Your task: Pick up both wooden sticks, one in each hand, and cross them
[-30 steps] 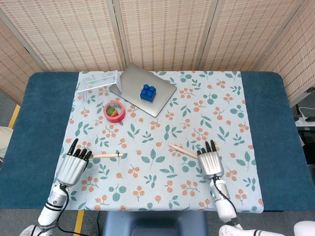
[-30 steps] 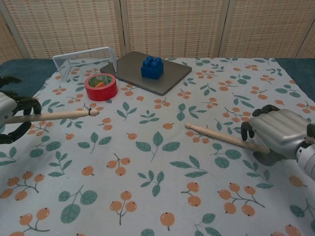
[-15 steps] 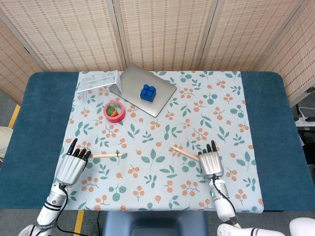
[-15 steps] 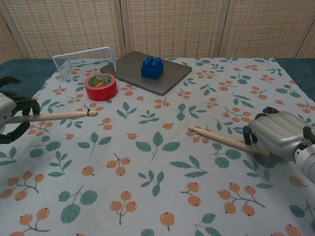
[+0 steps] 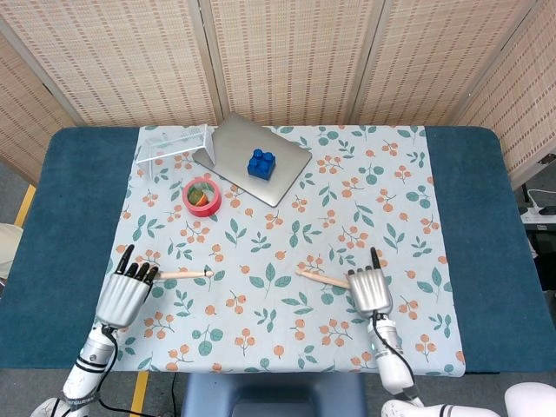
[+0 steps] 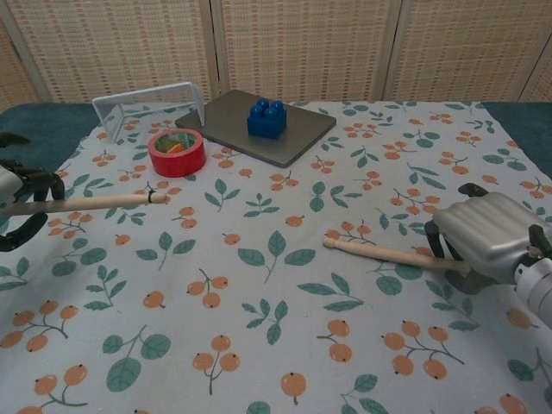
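Observation:
Two wooden sticks lie over the floral cloth (image 5: 287, 217). The left stick (image 5: 184, 274) (image 6: 95, 202) points right from my left hand (image 5: 129, 294) (image 6: 19, 200), whose fingers and thumb curl around its near end at the chest view's left edge. The right stick (image 5: 320, 278) (image 6: 388, 254) lies low over the cloth, pointing left. Its near end runs under the curled fingers of my right hand (image 5: 369, 289) (image 6: 487, 237), which grips it; one finger stays stretched out. The two sticks are well apart.
A red tape roll (image 5: 202, 197) (image 6: 177, 152) sits at the back left. Behind it are a clear plastic stand (image 5: 174, 142) (image 6: 151, 103) and a grey slab (image 5: 252, 161) (image 6: 259, 125) with a blue brick (image 5: 260, 163) (image 6: 267, 118) on it. Wicker screens close off the back.
My right hand's fingers have curled in over the stick, and that stick has swung so its far tip lies further left and nearer. The left stick has shifted slightly left.

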You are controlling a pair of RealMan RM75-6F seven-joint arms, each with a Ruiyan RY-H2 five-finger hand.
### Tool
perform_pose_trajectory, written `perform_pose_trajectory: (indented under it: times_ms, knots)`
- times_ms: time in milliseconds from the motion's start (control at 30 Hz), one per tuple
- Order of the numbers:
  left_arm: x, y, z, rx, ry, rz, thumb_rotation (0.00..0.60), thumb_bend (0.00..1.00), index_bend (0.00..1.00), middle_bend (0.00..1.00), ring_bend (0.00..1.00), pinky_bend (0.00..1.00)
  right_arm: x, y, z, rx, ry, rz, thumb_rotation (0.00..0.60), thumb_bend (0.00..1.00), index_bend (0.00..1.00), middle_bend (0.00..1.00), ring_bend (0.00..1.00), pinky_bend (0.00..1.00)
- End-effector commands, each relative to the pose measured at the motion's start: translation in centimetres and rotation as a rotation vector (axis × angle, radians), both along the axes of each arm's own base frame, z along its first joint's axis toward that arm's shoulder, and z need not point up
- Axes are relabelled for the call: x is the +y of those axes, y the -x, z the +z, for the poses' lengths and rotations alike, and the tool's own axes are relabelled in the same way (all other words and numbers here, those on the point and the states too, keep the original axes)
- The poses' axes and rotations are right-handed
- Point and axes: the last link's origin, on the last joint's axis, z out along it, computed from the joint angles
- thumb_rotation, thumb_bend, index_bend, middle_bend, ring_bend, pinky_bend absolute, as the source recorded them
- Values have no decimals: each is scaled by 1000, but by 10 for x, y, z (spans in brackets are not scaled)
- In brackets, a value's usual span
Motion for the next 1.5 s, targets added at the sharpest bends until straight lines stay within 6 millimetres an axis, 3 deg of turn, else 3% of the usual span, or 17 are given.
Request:
perform_pose_trajectory:
  times_ms: [33, 233, 533, 733, 1000, 1133, 1500]
  knots:
    - [1, 1, 2, -3, -5, 3, 600, 530, 870, 898, 539, 168, 1, 1, 3, -22, 7, 9, 600, 333, 979, 798, 552, 73]
    - [10, 2, 12, -75, 0, 56, 600, 529, 871, 899, 542, 168, 8, -3, 16, -117, 14, 90, 600, 353, 1000, 842, 590, 97]
    - [28, -10, 31, -181, 8, 120, 600, 530, 872, 899, 545, 169, 31, -42, 40, -433, -4, 227, 600, 353, 1000, 853, 595, 138]
    - [29, -32, 19, -280, 101, 152, 600, 530, 872, 900, 547, 169, 34, -68, 35, -576, -58, 320, 600, 353, 1000, 855, 595, 146]
    - [21, -81, -4, -333, 189, 118, 600, 530, 872, 901, 549, 170, 20, -93, 25, -634, -86, 330, 600, 354, 1000, 855, 595, 146]
    - [14, -102, -10, -332, 209, 83, 600, 530, 872, 901, 549, 171, 14, -99, 22, -634, -87, 318, 600, 353, 1000, 855, 595, 146]
    - [4, -128, -13, -312, 186, 27, 600, 530, 872, 907, 557, 171, 5, -107, 21, -633, -102, 277, 600, 353, 1000, 855, 595, 146]
